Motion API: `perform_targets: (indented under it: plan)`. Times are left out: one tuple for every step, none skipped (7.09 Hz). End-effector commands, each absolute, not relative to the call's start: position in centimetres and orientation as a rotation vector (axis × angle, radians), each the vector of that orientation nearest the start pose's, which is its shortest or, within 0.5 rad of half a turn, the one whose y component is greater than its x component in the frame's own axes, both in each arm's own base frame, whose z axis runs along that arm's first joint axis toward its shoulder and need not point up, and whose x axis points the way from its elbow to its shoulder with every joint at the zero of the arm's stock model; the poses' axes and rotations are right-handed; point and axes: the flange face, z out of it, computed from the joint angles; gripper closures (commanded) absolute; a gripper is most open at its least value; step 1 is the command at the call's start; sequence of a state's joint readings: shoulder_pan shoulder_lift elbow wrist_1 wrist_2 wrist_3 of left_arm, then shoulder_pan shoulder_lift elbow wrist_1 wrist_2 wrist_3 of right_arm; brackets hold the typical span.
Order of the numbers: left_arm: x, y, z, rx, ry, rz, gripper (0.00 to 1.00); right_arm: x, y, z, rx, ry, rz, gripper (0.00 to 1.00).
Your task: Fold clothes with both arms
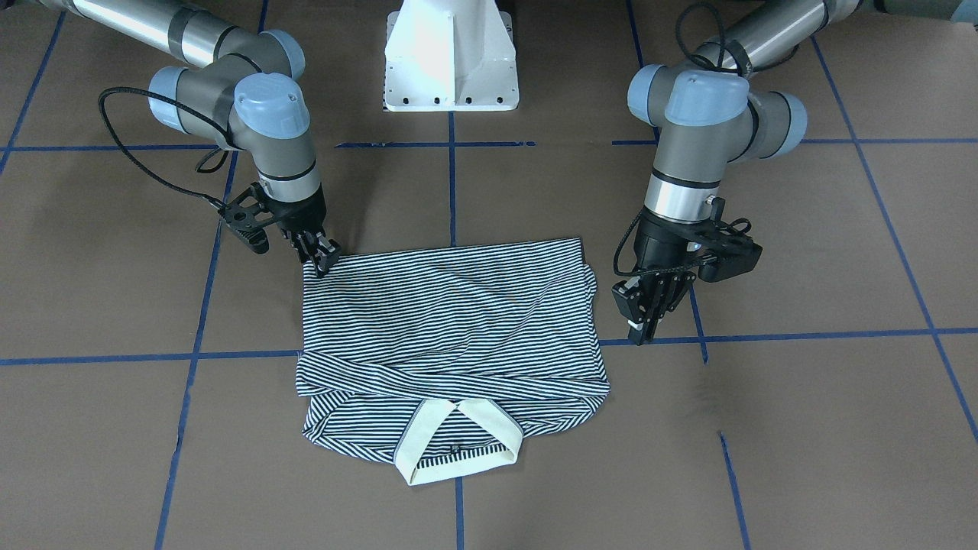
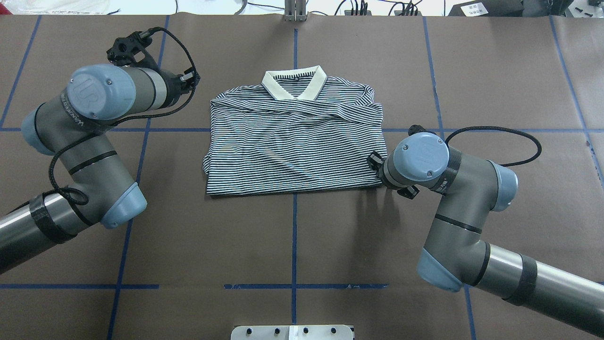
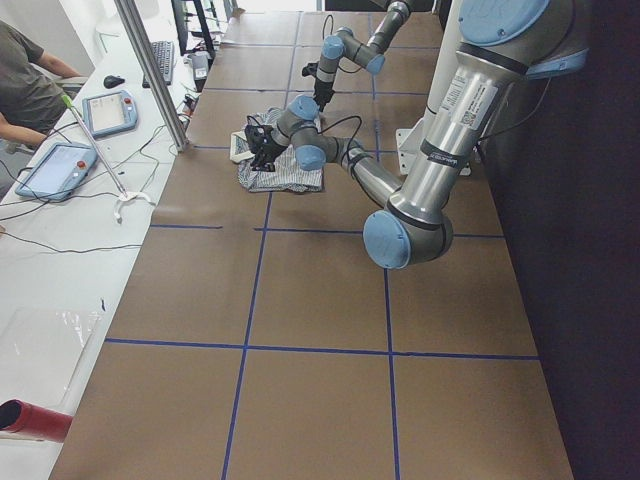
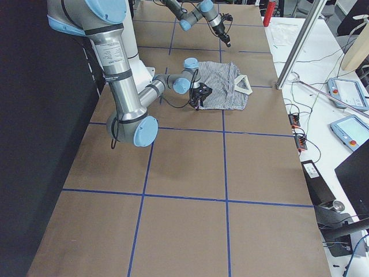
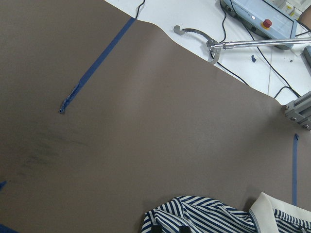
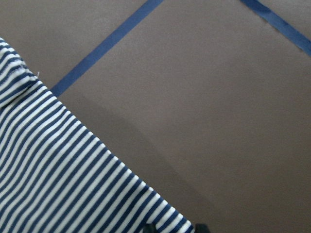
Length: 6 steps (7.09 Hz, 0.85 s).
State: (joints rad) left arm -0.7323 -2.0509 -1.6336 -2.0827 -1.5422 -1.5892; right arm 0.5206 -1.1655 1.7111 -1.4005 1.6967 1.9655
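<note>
Closest to the front camera lies the cream collar (image 1: 489,426) of the striped polo shirt (image 1: 451,313), which rests flat in the middle of the brown surface (image 1: 802,428). It is folded into a rough rectangle, collar end away from the robot. Treat it as light, limp knit: it will sag, crease and let its layers slide apart. I judge you should pinch every layer at the two corners of the edge nearest the robot, not the stiffer collar. Your right gripper (image 1: 325,256) has its tips on one such corner; whether it is clamping the cloth I cannot tell. Your left gripper (image 1: 642,330) hangs just beside the opposite side edge, holding nothing, its opening unclear. "UR" reads on a blue joint cap (image 2: 94,89) of the left arm (image 2: 89,165), and "UNIVERSAL ROBOTS" on that arm's dark band; no shirt label shows.
</note>
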Motion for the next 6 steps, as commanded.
perform_targets:
  plan:
    - [40.6, -54.8, 29.9, 0.403, 1.0, -0.694, 0.75, -49.6, -42.4, 35.4, -0.073, -0.753, 0.826, 1.0]
    - [40.6, -54.7, 29.9, 0.404, 1.002, -0.694, 0.75, -48.9, -42.2, 34.4, -0.073, -0.775, 0.824, 1.0]
    - [40.6, -54.7, 29.6, 0.402, 1.004, -0.695, 0.75, -47.1, -40.7, 33.8, -0.082, -0.801, 0.82, 1.0]
    - [41.1, -53.3, 28.7, 0.394, 1.027, -0.673, 0.75, -44.8, -34.5, 32.7, -0.112, -0.828, 0.742, 1.0]
    - [42.0, -50.7, 27.6, 0.373, 1.066, -0.639, 0.75, -42.7, -28.4, 32.4, -0.157, -0.794, 0.66, 1.0]
    - [43.2, -48.2, 26.0, 0.322, 1.122, -0.641, 0.75, -41.6, -23.4, 31.1, -0.222, -0.729, 0.574, 1.0]
